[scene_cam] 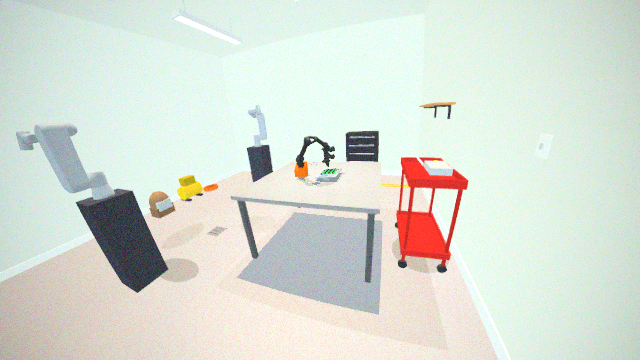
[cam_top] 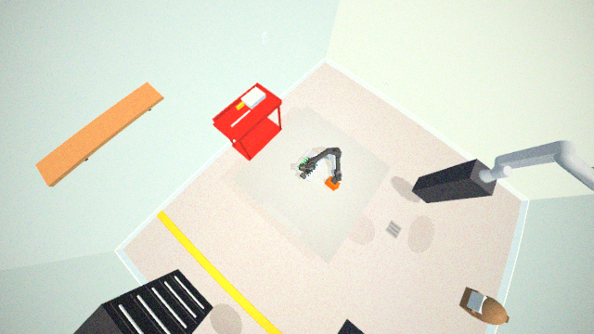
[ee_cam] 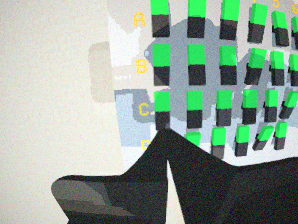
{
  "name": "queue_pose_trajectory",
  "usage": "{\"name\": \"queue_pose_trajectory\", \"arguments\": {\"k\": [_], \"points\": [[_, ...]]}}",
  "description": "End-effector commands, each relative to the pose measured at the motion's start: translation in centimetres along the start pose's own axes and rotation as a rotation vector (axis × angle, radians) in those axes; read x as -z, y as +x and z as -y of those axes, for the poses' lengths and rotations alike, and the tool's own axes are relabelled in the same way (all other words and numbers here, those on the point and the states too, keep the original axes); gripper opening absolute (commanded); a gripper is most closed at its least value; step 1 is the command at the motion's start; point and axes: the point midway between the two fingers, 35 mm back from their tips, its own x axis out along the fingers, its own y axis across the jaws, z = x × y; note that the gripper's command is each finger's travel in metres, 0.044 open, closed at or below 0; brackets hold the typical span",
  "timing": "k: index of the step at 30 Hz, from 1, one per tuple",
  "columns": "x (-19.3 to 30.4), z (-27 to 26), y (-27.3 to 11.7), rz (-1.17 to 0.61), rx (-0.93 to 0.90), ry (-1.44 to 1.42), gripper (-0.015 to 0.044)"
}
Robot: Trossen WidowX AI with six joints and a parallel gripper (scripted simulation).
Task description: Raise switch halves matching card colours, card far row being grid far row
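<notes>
My gripper [cam_top: 303, 175] [scene_cam: 327, 164] [ee_cam: 164, 133] is shut and empty, over the panel's column 1 side. In the wrist view its tips overlap the dark near end of the column 1 switch in row C [ee_cam: 162, 109]; touching or not I cannot tell. The panel [ee_cam: 125, 107] [scene_cam: 326, 179] carries rows A to D of green and dark grey switches. The row D, column 1 switch is hidden by the fingers, and the row D, column 2 switch [ee_cam: 193, 139] is partly hidden. The card is outside the wrist view and unreadable in the top and exterior views.
The panel lies on the table [scene_cam: 280, 191] beside the arm's orange base [cam_top: 332, 184] [scene_cam: 301, 170]. Neighbouring switches stand close together. A red cart [cam_top: 251, 139] [scene_cam: 425, 240] stands beyond the table. The arm's shadow falls across the panel.
</notes>
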Motion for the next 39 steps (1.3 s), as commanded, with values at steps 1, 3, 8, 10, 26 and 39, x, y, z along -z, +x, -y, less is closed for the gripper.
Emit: {"name": "queue_pose_trajectory", "arguments": {"k": [1,3,8,10,26,39], "points": [[0.1,0.1,0.7,0.000,0.005,-0.006,0.0000],[0.1,0.1,0.8,0.000,0.005,-0.006,0.0000],[0.1,0.1,1.5,0.000,0.005,-0.006,0.0000],[0.1,0.1,1.9,0.000,0.005,-0.006,0.0000],[0.2,0.1,2.1,0.000,0.005,-0.006,0.0000],[0.2,0.1,2.2,0.000,0.005,-0.006,0.0000]]}}
